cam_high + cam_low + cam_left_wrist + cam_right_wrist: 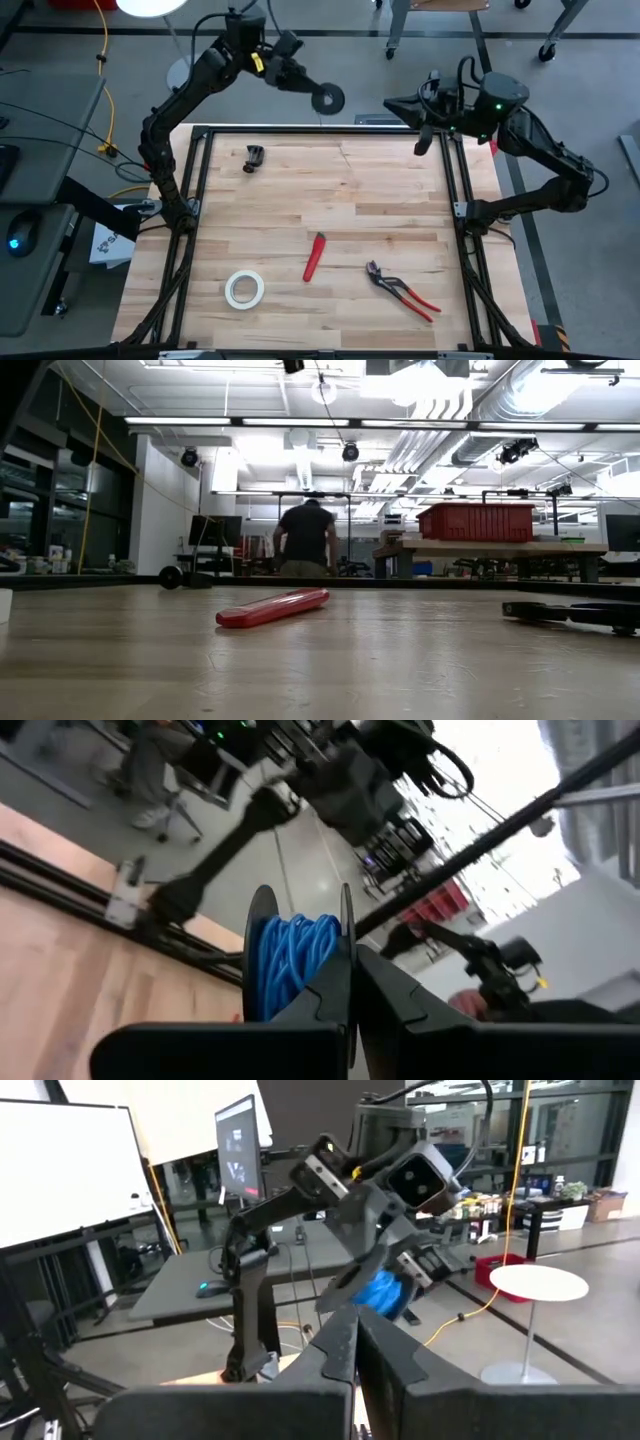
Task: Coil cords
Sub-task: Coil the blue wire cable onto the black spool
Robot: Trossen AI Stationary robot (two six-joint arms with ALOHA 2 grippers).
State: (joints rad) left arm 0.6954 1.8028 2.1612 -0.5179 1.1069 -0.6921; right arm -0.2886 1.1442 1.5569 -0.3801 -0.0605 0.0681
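Observation:
A small black round spool (327,97) wound with blue cord (292,958) hangs in the air just beyond the table's far edge, with my left gripper (310,92) shut on it. My right gripper (392,103) stands a little to the spool's right, level and pointing at it, shut; no cord shows between its fingers (340,1342). The right wrist view shows the blue winding (381,1292) at the left arm's tip. No loose length of cord can be made out. Neither gripper shows in the low view. My left gripper pinches one flange of the spool at its rim (347,935) between its two fingers. The fingers lie level and come from the table's left side. The spool is lifted clear, beyond the far edge, its flat face turned up toward the high camera.
On the table lie a small black clamp (255,157) at the far left, a red tool (315,256) in the middle, red-handled pliers (402,290) at the near right and a white tape roll (244,288) near the front. A person (305,540) stands far behind the table.

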